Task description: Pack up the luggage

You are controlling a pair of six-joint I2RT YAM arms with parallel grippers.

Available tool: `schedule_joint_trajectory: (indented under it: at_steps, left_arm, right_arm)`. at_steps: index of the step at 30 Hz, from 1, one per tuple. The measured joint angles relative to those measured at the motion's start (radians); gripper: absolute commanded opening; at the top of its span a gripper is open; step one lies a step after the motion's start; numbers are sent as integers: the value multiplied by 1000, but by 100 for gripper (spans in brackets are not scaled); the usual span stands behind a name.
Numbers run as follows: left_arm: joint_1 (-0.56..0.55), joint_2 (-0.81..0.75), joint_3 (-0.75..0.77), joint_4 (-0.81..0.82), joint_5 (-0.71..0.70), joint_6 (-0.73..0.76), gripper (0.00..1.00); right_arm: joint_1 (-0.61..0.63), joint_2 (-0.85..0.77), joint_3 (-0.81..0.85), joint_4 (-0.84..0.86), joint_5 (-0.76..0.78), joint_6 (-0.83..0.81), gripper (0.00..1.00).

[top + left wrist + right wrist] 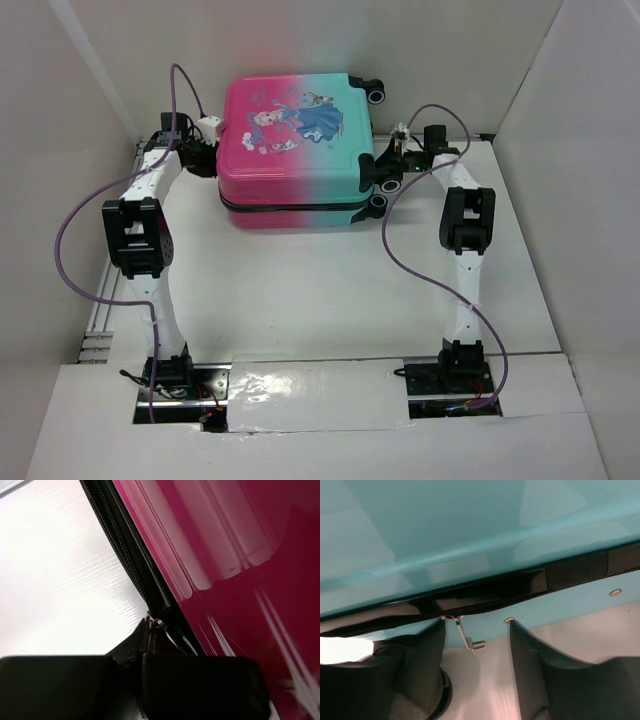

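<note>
The luggage (295, 140) lies flat and closed at the back of the table, pink on the left and teal on the right, with a cartoon print on top. My left gripper (205, 152) is at its pink left side. In the left wrist view the left gripper (150, 630) is shut on a small metal zipper pull (156, 623) at the black zipper track (125, 550). My right gripper (385, 172) is at the teal right side. In the right wrist view the right gripper (476, 625) stands open, and a second metal zipper pull (468, 639) hangs loose between its fingers.
Black wheels (378, 95) stick out at the suitcase's right corners. White walls (570, 150) enclose the table on three sides. Purple cables (70, 240) loop beside each arm. White tabletop (300, 290) lies between the suitcase and the arm bases.
</note>
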Motion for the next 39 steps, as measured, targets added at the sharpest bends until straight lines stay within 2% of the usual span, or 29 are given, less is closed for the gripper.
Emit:
schedule_joint_trajectory:
  at_steps: [4,5,9,16,25,32,39]
  left_arm:
    - [-2,8,12,-10,-2,2,0]
    - [-2,9,14,-11,-2,2,0]
    - [-2,18,31,-26,-1,3,0]
    - [-2,21,35,-31,-3,6,0]
    - [-11,31,55,-34,-55,-8,0]
    - [-8,126,204,-61,-34,7,0]
    - [7,223,342,-53,40,101,0]
  right_arm:
    - [5,20,20,12,-10,13,40]
    - [7,22,21,19,-12,15,30]
    - [9,23,22,31,-27,20,0]
    - [10,27,26,80,-15,63,0]
    - [4,54,72,277,129,342,0]
    - [3,120,164,372,171,516,0]
    - [10,144,211,420,263,573,0]
